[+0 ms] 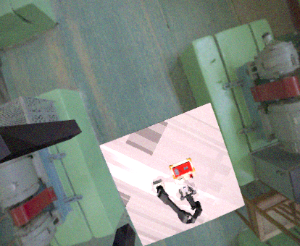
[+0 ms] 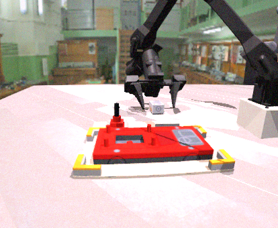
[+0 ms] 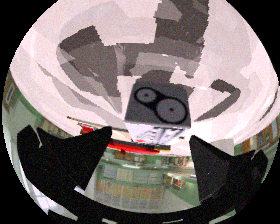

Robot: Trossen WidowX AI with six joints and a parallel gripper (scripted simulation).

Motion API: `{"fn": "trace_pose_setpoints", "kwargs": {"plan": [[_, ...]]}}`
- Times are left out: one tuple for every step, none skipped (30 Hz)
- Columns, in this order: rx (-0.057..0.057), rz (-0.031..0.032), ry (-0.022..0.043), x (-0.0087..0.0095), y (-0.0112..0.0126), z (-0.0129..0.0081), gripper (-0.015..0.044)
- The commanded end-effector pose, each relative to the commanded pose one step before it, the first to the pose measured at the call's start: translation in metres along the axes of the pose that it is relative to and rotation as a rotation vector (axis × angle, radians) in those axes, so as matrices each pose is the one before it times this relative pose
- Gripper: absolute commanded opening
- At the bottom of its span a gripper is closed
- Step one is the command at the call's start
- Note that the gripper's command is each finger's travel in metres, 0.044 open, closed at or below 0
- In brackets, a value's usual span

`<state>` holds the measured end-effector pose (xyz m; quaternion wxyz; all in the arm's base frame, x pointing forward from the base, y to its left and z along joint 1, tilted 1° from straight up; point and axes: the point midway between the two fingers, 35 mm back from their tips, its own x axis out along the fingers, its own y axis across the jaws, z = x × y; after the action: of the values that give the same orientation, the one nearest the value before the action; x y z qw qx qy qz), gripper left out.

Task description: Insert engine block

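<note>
Fingers [image 2: 173, 88] spread wide, gripping nothing, straddling engine block [image 2: 156, 106] on bench [image 2: 37, 172]. Block sits behind car body [image 2: 152, 145], apart from it. Opening [image 2: 129, 139] unfilled.

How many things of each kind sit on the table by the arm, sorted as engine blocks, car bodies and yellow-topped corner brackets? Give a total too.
Engine block: 1, on the table between the open end effector's fingers
Red car body: 1
Yellow-topped corner brackets: 4, one at each corner of the car body
Total: 6
</note>
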<state>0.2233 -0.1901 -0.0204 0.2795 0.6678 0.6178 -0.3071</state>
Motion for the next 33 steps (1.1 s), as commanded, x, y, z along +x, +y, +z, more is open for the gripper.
{"fn": "trace_pose_setpoints", "kwargs": {"plan": [[-0.0067, 0.0013, -0.00483, -0.01554, 0.00016, 0.00243, 0.044], [-0.0001, -0.00003, -0.00015, -0.00416, 0.0, 0.00023, 0.044], [-0.0001, -0.00001, -0.00018, -0.00406, 0.0, 0.00022, 0.044], [0.0, 0.0, -0.0002, -0.00404, 0.0, 0.00022, 0.044], [0.0, 0.0, -0.00021, -0.00405, 0.0, 0.00022, 0.044], [0.0, 0.0, -0.00021, -0.00406, 0.0, 0.00021, 0.044], [0.0, 0.0, -0.00021, -0.00414, -0.00001, 0.00021, 0.044], [0.0, 0.0, -0.00008, -0.00162, -0.00002, 0.00007, 0.044], [0.0, 0.0, 0.0, 0.0, 0.0, 0.0, 0.044], [0.0, 0.0, 0.0, 0.0, 0.0, 0.0, 0.044], [0.0, 0.0, 0.0, 0.0, 0.0, 0.0, 0.044], [0.0019, 0.00852, -0.00444, 0.004, 0.0015, -0.00095, 0.044], [0.0, 0.0, 0.0, 0.0, 0.0, 0.0, 0.044], [0.0, 0.0, 0.0, 0.0, 0.0, 0.0, 0.044], [0.0, 0.0, 0.0, 0.0, 0.0, 0.0, 0.044], [0.0, 0.0, 0.0, 0.0, 0.0, 0.0, 0.044], [0.0, 0.0, 0.0, 0.0, 0.0, 0.0, 0.044], [0.0, 0.0, 0.0, 0.0, 0.0, 0.0, 0.044], [0.0, 0.0, 0.0, 0.0, 0.0, 0.0, 0.044], [0.0, 0.0, 0.0, 0.0, 0.0, 0.0, 0.044], [0.0, 0.0, 0.0, 0.0, 0.0, 0.0, 0.044], [0.0, 0.0, 0.0, 0.0, 0.0, 0.0, 0.044], [0.0, 0.0, 0.0, 0.0, 0.0, 0.0, 0.044], [0.0, 0.0, 0.0, 0.0, 0.0, 0.0, 0.044], [0.0, 0.0, 0.0, 0.0, 0.0, 0.0, 0.044], [0.0, 0.0, 0.0, 0.0, 0.0, 0.0, 0.044], [0.0, 0.0, 0.0, 0.0, 0.0, 0.0, 0.044], [0.0, 0.0, 0.0, 0.0, 0.0, 0.0, 0.044], [0.0, 0.0, 0.0, 0.0, 0.0, 0.0, 0.044], [-0.0004, -0.00195, -0.00513, 0.00012, -0.00002, -0.00029, 0.044], [-0.0011, -0.00569, -0.01546, 0.00034, -0.00006, -0.00085, 0.044], [-0.0017, -0.00896, -0.02594, 0.00051, -0.00009, -0.00139, 0.044], [-0.0019, -0.01003, -0.03191, 0.00051, -0.00009, -0.00165, 0.044]]}}
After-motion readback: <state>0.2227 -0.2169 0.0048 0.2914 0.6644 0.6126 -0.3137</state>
